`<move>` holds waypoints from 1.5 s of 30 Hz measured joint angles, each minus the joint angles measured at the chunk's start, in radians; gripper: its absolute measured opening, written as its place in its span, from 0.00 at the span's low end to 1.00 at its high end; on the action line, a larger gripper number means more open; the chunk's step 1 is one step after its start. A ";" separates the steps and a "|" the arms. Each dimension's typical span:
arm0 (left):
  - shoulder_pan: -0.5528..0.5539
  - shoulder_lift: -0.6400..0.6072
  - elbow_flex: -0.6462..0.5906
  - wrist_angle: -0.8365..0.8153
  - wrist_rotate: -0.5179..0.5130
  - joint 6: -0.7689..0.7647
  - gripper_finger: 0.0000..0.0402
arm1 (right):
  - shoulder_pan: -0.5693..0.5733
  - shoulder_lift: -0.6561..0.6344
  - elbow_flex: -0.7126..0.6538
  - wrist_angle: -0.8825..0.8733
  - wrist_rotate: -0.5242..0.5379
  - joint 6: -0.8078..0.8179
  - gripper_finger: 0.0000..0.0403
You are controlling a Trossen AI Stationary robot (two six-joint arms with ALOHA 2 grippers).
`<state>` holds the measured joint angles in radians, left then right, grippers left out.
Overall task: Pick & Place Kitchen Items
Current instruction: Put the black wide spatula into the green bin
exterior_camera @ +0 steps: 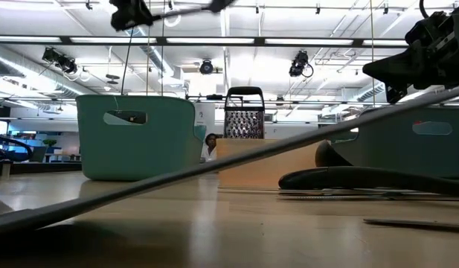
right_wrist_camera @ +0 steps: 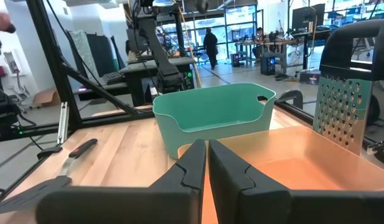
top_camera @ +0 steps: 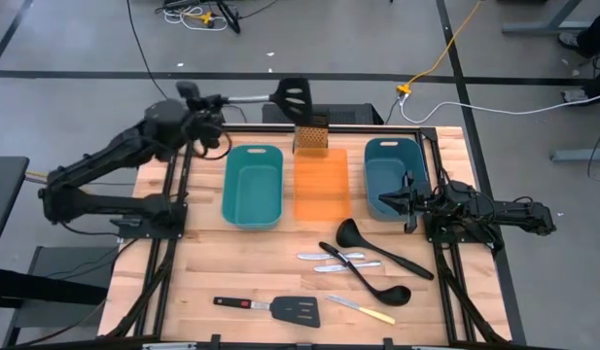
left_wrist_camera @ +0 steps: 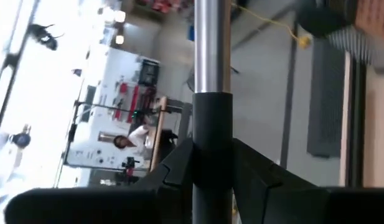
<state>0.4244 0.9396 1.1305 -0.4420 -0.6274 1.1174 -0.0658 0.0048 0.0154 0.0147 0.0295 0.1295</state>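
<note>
Nearest on the bench lie the loose pieces not yet dealt with: a black slotted spatula with a red-marked handle lying left to right with its blade to the right, and just right of it a small yellow-handled knife angled slightly, handle to the right. A little farther in, two silver table knives lie side by side roughly left to right, crossed by one of two black ladles that run diagonally, one bowl toward the far left, the other toward the near right. Beyond them stand the left teal tub, the orange tray and the right teal tub, probably the drop-off spots. The right end effector waits at the right tub's near edge, fingers pressed together on nothing. Farthest off, the left end effector hangs above the bench's far left corner, clamped on the black grip of the second slotted spatula, held level, long axis left to right, blade pointing right, near the box grater, likely in carriage toward a container.
</note>
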 joint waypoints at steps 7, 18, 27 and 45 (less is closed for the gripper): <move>0.163 0.050 0.000 -0.027 0.115 0.216 0.21 | 0.000 0.000 0.000 0.000 0.000 0.006 0.07; 0.189 0.012 0.001 -0.158 -0.016 0.516 0.21 | 0.000 0.000 0.000 0.000 0.008 -0.010 0.07; 0.120 0.009 -0.021 -0.250 -0.066 0.544 0.21 | 0.000 0.000 0.000 0.000 0.008 -0.011 0.07; -0.079 0.017 -0.021 -0.539 -0.135 0.357 0.21 | 0.000 0.000 0.000 0.000 0.008 -0.009 0.07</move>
<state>0.3459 0.9565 1.1091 -0.9806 -0.7619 1.4746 -0.0654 0.0051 0.0154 0.0147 0.0372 0.1204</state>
